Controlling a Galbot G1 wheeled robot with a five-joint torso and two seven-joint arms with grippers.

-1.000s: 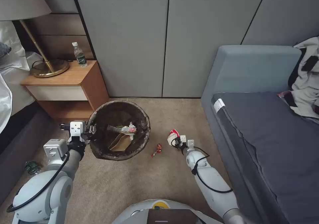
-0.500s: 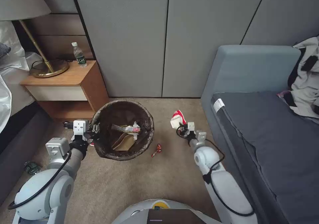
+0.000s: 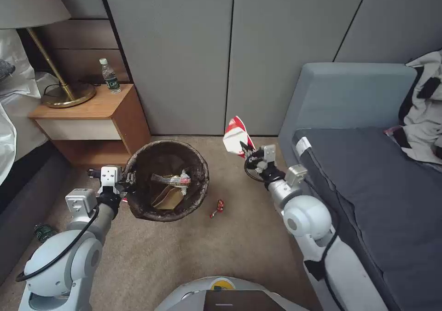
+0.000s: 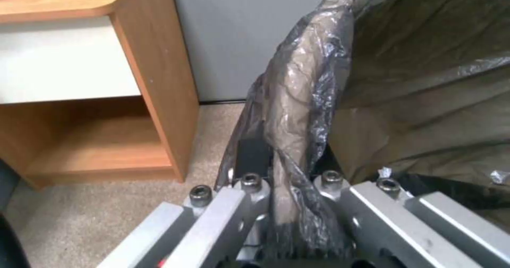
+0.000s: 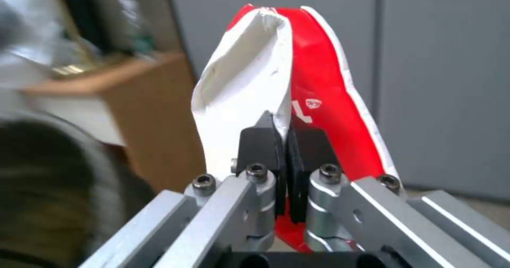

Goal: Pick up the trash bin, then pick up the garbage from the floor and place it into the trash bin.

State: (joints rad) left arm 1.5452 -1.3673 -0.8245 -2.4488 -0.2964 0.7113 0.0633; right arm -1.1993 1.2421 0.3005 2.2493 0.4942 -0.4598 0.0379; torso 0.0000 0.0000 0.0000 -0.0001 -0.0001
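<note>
1. Nearest you on the left, your left claw (image 3: 130, 180) is pinched onto the rim of the bin (image 3: 201, 182); in the left wrist view its 2 fingers (image 4: 254, 156) squeeze the crinkled, glossy dark bag (image 4: 303, 100) folded over that rim.
2. The bin is round, lined with that wrinkled brown-black plastic, and holds a tan crumpled paper (image 3: 166, 198) and a long printed wrapper (image 3: 171, 179).
3. A small green bottle (image 3: 43, 232) lies on the short-pile beige carpet (image 3: 184, 255) by your left arm, well apart from both claws.
4. A tiny red scrap (image 3: 218, 207) lies on the carpet just right of the bin, between the 2 arms.
5. Your right claw (image 3: 246, 150) is raised beside the grey sofa (image 3: 368, 163), fingers pressed together on a red-and-white packet (image 3: 237, 136). In the right wrist view the black pads (image 5: 260, 144) grip its lower edge; the packet (image 5: 287, 96) stands up from the claw, stiff, curled, white inside and red outside.
6. The held packet is right of the bin and apart from it.
7. Farther back stand a wooden nightstand (image 3: 92, 117) with a clear water bottle (image 3: 110, 76) and a brass lamp base (image 3: 69, 94).
</note>
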